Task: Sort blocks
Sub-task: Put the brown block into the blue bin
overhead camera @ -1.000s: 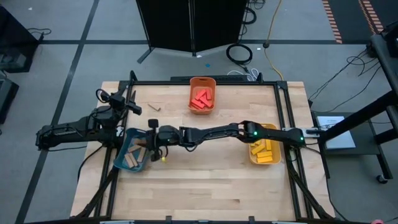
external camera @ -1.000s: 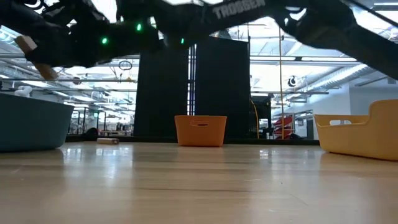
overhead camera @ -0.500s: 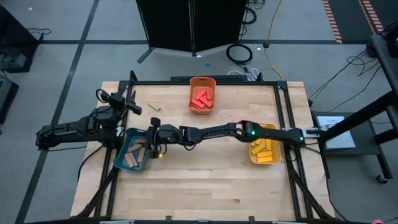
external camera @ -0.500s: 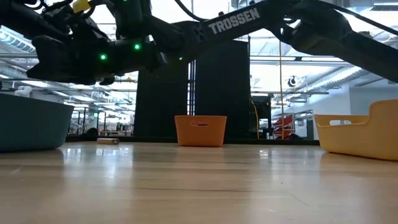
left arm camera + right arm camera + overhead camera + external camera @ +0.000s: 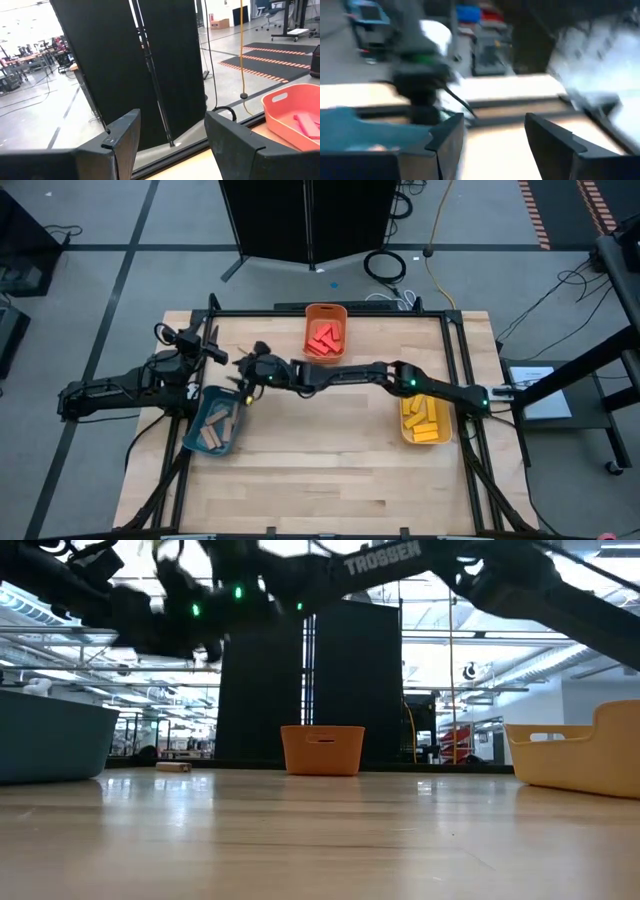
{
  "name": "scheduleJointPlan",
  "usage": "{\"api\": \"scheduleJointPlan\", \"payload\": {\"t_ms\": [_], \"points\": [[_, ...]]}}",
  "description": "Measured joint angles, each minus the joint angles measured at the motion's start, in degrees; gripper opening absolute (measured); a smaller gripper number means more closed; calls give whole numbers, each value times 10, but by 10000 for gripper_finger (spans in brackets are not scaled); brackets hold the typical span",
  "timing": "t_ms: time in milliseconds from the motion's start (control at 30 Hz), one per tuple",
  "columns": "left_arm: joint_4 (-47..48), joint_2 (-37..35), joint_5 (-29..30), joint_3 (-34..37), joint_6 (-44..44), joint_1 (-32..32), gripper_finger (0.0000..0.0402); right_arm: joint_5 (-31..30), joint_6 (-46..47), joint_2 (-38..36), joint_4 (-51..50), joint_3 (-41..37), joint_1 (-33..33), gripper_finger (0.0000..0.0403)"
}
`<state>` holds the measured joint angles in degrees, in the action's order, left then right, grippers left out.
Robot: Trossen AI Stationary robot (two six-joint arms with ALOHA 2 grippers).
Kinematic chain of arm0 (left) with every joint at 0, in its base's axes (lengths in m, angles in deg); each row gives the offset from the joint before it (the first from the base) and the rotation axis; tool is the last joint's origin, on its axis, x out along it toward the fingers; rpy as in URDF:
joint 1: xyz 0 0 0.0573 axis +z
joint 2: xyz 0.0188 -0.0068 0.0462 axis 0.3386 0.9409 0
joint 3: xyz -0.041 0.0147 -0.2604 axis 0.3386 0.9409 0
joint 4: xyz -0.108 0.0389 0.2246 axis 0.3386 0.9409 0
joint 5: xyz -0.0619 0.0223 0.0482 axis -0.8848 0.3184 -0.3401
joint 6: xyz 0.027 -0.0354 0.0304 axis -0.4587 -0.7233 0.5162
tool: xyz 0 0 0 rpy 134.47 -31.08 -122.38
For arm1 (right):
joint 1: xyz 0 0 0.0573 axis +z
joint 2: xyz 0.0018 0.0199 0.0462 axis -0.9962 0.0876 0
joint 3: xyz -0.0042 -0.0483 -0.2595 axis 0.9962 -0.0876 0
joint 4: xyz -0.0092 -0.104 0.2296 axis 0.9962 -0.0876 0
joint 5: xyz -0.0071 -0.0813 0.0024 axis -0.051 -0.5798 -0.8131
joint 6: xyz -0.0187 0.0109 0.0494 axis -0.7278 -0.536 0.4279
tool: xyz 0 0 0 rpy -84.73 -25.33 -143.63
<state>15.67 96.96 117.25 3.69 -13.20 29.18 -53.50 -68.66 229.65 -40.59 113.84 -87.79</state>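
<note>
Several tan blocks (image 5: 212,436) lie in the teal bin (image 5: 199,412) at the table's left. One loose tan block (image 5: 247,353) lies flat on the table by the far edge; it also shows in the low view (image 5: 172,766). Red blocks (image 5: 323,340) fill the orange bin (image 5: 325,311). Yellow blocks (image 5: 423,420) lie in the yellow bin (image 5: 405,432). My right gripper (image 5: 494,135) is open and empty, above the table just beyond the teal bin's far right corner (image 5: 245,375). My left gripper (image 5: 170,135) is open and empty at the table's far left (image 5: 212,352).
My right arm (image 5: 340,375) stretches across the table's middle from the right side. The black frame rails (image 5: 330,313) run along the table's edges. A black panel (image 5: 150,60) stands behind the far edge. Bare wood lies at the near half (image 5: 320,480).
My right gripper has gone from above the teal bin's right rim toward the table's far edge and has turned. The tan piece seen at it in the low view one second ago no longer shows.
</note>
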Motion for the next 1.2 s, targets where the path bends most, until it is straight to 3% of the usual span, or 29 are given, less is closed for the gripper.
{"api": "scheduleJointPlan", "payload": {"t_ms": [300, 400, 733, 1200], "points": [[-7, 0, -5, 0, -14, 0, 219, -38, 167, 19, -50, -1, -46, 199], [-10, 0, -5, 0, -16, 0, 219, -68, 170, 32, -50, -2, -53, 199], [-37, 0, -7, 0, -16, 0, 219, -62, 187, 99, 22, -2, -91, 198], [-74, 0, -7, 0, -10, 0, 219, -48, 135, 100, 9, -1, -83, 163]]}}
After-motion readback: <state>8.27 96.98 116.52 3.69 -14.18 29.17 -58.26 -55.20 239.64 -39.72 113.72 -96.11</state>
